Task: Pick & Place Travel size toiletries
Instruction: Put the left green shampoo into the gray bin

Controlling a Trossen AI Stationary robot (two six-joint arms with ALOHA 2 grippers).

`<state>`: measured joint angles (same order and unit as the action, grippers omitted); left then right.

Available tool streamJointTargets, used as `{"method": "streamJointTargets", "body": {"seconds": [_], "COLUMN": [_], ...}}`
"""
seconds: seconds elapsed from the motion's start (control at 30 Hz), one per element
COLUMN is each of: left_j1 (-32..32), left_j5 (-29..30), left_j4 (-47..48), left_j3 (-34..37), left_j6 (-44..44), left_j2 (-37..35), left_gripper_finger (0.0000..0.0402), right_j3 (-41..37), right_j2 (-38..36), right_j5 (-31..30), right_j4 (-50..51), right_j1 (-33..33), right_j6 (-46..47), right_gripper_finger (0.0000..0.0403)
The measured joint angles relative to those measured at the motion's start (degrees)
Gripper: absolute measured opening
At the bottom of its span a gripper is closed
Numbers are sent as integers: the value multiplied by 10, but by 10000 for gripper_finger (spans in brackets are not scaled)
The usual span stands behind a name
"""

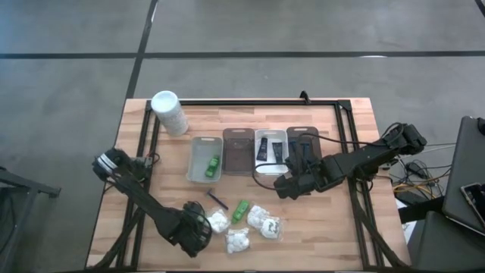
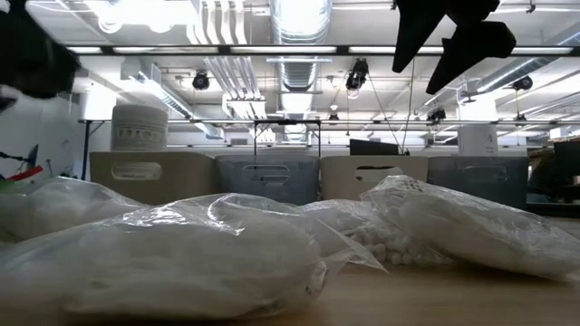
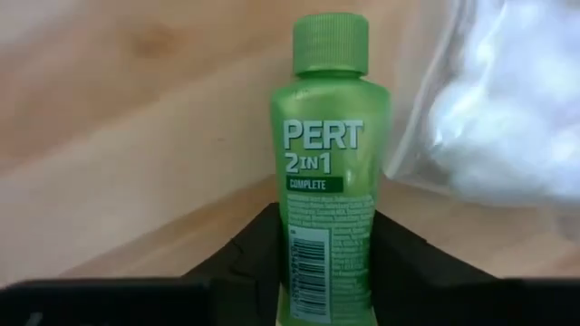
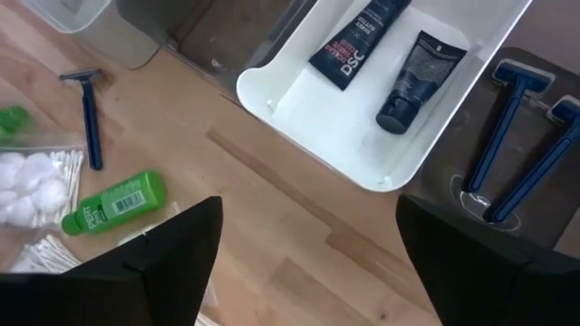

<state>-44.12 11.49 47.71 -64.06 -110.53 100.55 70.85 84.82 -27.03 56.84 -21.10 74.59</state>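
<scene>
Bottle (image 3: pixel 328 172) apparently clamped between left gripper (image 3: pixel 326 272) fingers

You are looking at two dark, near-black arms built of chunky jointed segments. The left arm (image 1: pixel 144 197) runs as a slim straight link ending in a bulky black gripper (image 1: pixel 195 231); a black cable loops at its shoulder. The right arm (image 1: pixel 364 159) is thicker, with boxy housings and a black cable trailing off it, ending in its own gripper (image 1: pixel 292 184). Seen close, the left fingers (image 3: pixel 245 263) and right fingers (image 4: pixel 163 263) are matte black, flat-faced, angular wedges without visible markings.
</scene>
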Motion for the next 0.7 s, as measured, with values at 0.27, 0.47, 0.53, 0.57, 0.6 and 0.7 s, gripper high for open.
{"method": "streamJointTargets", "body": {"seconds": [0.27,0.47,0.53,0.57,0.6,0.7], "left_j1": [7,113,166,193,222,305], "left_j5": [151,219,216,209,200,158], "left_j4": [68,112,111,108,105,91], "left_j3": [-12,-4,-2,0,4,24], "left_j6": [-15,81,155,195,228,309], "left_j2": [-149,-232,-250,-256,-260,-268], "left_gripper_finger": [138,136,136,136,136,136], "right_j3": [0,0,0,0,0,0], "right_j2": [-13,-36,-40,-41,-41,-41], "right_j5": [-4,-17,-17,-17,-17,-17], "right_j4": [0,-1,-1,-3,-3,-3], "right_j1": [1,13,19,22,23,24], "right_j6": [2,10,15,16,20,35], "right_gripper_finger": [330,343,346,347,349,349]}}
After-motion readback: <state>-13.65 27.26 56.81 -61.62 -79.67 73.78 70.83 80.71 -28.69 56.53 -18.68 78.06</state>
